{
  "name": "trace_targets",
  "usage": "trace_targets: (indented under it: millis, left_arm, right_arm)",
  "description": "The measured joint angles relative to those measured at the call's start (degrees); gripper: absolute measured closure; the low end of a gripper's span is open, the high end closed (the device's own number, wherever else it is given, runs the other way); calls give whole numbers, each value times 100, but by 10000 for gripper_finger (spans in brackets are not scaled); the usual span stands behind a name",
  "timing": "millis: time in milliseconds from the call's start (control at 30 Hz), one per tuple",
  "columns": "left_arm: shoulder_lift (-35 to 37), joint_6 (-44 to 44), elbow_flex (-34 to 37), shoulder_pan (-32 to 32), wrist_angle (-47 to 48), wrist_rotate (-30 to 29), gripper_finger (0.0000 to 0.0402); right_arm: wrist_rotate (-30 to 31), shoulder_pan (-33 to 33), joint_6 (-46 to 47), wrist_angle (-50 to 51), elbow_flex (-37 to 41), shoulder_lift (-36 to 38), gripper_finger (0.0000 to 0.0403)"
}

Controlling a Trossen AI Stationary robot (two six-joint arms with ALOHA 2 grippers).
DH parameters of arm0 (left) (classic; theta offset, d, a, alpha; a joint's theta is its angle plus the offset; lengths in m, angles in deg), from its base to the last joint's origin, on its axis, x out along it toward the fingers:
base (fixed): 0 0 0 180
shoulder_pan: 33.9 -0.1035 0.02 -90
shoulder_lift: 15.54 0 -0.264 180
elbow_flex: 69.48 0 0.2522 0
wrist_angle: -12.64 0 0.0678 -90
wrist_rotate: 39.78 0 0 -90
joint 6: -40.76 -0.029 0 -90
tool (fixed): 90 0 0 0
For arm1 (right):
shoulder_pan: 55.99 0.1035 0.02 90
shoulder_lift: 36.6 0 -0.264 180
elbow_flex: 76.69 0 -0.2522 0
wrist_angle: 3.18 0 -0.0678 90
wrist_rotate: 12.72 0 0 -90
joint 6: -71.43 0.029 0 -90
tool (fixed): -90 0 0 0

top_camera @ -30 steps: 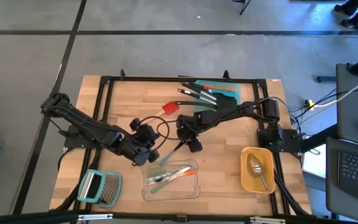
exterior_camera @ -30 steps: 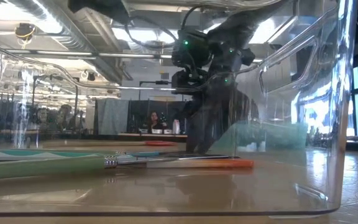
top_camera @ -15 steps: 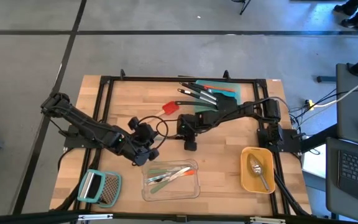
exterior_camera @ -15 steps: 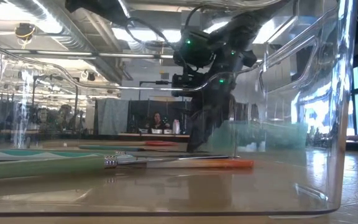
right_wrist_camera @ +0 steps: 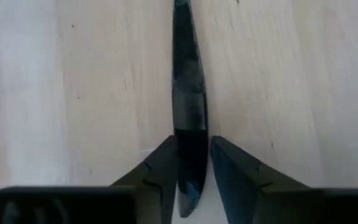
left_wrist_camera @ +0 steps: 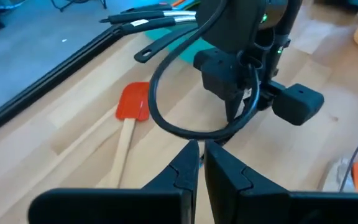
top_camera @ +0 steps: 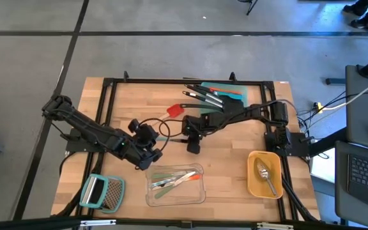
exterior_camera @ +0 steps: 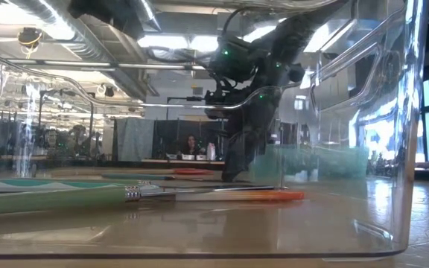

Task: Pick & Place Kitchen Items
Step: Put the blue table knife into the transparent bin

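**Slim black tool clamped at mid-table, clear bin just in front**

A slim black utensil [right_wrist_camera: 188, 118] is pinched between the fingers of the right gripper [top_camera: 193, 142], its long axis running straight out from the jaws, low over the wooden table [top_camera: 229, 172]. The clear container [top_camera: 174, 186], already holding teal, green and orange tools, lies toward the near edge, nearer this arm's load. The left gripper [left_wrist_camera: 197, 163] is closed on nothing, just beside, above the red spatula [left_wrist_camera: 132, 102]. Beyond the table, an open workshop is seen
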State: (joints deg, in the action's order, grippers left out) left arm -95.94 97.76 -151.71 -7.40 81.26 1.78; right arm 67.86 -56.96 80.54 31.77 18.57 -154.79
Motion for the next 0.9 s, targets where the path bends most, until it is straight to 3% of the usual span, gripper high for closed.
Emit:
trace_targets:
  millis: [167,333,533,633,767,900]
  left_arm:
    - [0,459,610,-16,-271,286,382]
    - [-4,359,1885,-232,-1717,1603,382]
    - [227,457,3345,-253,-4897,1579,394]
    - [525,253,4143,-404,-7082,1442,399]
    - [820,-100,5388,-923,-9981,1877,400]
    - [1058,-789,6146,-1490,-10695,2695,400]
  right_arm:
    - [-556,-139,214,20,-2,-1,279]
    - [-833,-218,330,-11,15,-4,276]
    - [-911,-218,174,-77,7,0,269]
    - [-906,-221,226,-92,7,42,259]
    - [-918,-221,247,-92,7,42,245]
    - [-898,-209,246,-98,7,44,240]
